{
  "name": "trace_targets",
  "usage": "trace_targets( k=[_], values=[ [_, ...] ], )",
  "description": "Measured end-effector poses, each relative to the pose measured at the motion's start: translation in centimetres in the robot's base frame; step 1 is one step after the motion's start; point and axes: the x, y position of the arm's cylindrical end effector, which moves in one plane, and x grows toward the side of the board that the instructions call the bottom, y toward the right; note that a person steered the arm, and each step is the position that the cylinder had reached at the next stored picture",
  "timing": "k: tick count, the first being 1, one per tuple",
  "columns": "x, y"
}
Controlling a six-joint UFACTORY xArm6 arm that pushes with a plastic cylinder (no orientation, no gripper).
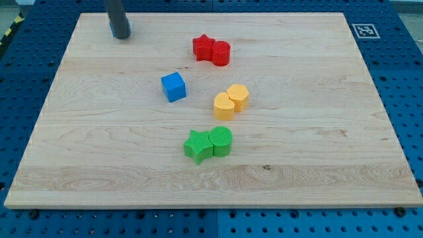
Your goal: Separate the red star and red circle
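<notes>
The red star (203, 47) and the red circle (221, 53) sit touching each other near the view's top centre of the wooden board (317, 158), the star on the left. My tip (120, 36) rests on the board at the view's top left, well to the left of the red star and right at a blue block mostly hidden behind it.
A blue cube (173, 86) lies below and left of the red pair. A yellow heart (224, 106) and a yellow hexagon (238, 96) touch at the centre. A green star (197, 145) and a green circle (221, 141) touch below them. A marker tag (363, 30) sits at the top right corner.
</notes>
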Motion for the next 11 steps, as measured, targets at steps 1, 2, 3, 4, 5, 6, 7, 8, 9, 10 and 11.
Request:
trace_targets(
  k=[1, 2, 3, 4, 5, 6, 7, 8, 9, 10, 11],
  values=[
    [-1.9, -0.3],
    [-2.2, -0.3],
    [-1.5, 2.7],
    [0.8, 9.5],
    [2.0, 11.0],
    [2.6, 11.0],
    [7.2, 11.0],
    [7.9, 11.0],
    [7.5, 13.2],
    [6.7, 16.3],
    [6.7, 17.7]
  ],
)
